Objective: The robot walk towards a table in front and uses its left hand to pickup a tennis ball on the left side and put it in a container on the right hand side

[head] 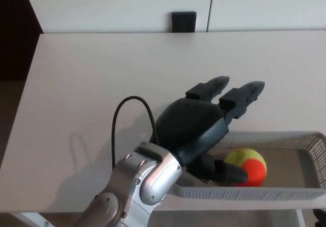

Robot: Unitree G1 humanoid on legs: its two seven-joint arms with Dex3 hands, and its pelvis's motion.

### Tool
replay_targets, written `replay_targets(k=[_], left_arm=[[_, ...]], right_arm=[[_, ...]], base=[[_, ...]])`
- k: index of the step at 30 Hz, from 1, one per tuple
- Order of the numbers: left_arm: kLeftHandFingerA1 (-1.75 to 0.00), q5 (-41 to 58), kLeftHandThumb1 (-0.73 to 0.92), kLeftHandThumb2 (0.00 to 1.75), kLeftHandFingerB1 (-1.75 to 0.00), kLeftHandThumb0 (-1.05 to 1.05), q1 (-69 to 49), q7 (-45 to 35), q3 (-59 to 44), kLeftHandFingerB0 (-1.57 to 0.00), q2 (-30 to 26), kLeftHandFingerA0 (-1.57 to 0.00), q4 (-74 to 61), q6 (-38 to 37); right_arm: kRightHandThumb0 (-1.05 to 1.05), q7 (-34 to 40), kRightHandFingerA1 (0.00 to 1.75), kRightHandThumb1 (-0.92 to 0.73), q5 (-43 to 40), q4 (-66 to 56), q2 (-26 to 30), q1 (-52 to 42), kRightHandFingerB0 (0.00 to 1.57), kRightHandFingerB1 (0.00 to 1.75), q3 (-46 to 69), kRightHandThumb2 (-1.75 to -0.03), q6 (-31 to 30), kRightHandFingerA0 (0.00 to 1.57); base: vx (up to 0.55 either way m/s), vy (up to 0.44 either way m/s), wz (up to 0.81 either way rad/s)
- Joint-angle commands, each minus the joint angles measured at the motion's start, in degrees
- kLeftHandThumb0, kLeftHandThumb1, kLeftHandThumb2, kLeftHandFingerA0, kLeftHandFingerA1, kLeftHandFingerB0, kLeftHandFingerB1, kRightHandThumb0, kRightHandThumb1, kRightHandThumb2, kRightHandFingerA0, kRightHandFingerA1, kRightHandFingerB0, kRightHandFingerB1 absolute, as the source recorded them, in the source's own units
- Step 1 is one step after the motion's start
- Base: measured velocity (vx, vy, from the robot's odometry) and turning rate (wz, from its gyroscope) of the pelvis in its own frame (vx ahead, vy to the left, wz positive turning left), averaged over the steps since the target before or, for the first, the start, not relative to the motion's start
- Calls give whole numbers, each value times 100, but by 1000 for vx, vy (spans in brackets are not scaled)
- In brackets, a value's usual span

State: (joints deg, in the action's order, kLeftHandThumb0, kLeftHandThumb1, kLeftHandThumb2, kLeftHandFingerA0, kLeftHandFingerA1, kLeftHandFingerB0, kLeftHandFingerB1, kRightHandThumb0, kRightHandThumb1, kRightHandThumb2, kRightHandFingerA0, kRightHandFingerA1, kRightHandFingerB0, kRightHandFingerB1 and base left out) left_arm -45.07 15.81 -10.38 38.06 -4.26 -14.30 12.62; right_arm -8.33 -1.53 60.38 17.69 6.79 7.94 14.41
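A yellow and orange tennis ball (247, 167) lies inside the grey mesh container (285, 139) at the lower right of the white table (91, 84). My left hand (204, 130) reaches in from the lower left and hovers over the container's left end. Its two long fingers (243, 97) stretch out straight toward the far right, and its thumb (228, 173) points at the ball's left side. The hand is open and holds nothing. My right hand just shows at the bottom right corner.
A small black square object (183, 21) sits against the white wall at the table's far edge. A black cable (127, 120) loops up from my left wrist. Dark floor shows beyond the table's left edge.
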Motion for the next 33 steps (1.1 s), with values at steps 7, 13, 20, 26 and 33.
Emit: replay_targets(k=[7,13,20,26,33], left_arm=[[0,738,59,61,-5,-93,-1069,-356,-1191,0,-594,0,-2210,-272],[-3,4327,53,59,-15,-85,-3170,-1025,-4901,0,-849,0,-4433,-869],[-15,7368,41,83,-20,-69,-4957,-1626,-7758,-1,-886,-1,-3407,-2372],[-18,7318,49,80,-12,-78,-5537,-1995,-9482,-11,-709,-11,-245,-3005],[-29,5770,57,59,-27,-59,-4931,-773,-9240,-15,-1009,-12,2394,-3322]], right_arm=[[-54,35,59,-41,39,-23,0,-36,68,43,-20,-55,65,94],[-54,10,61,-42,44,84,28,-26,67,42,-19,-55,4,93],[-53,-16,61,-44,98,222,73,-117,67,43,-58,-56,135,93],[-53,77,62,-44,86,350,35,-305,67,44,-34,-55,102,95],[-54,86,60,-45,90,280,79,-401,65,42,-32,-55,86,89]], base=[[0,0,0],[0,0,0],[0,0,0],[0,0,0],[0,0,0]])
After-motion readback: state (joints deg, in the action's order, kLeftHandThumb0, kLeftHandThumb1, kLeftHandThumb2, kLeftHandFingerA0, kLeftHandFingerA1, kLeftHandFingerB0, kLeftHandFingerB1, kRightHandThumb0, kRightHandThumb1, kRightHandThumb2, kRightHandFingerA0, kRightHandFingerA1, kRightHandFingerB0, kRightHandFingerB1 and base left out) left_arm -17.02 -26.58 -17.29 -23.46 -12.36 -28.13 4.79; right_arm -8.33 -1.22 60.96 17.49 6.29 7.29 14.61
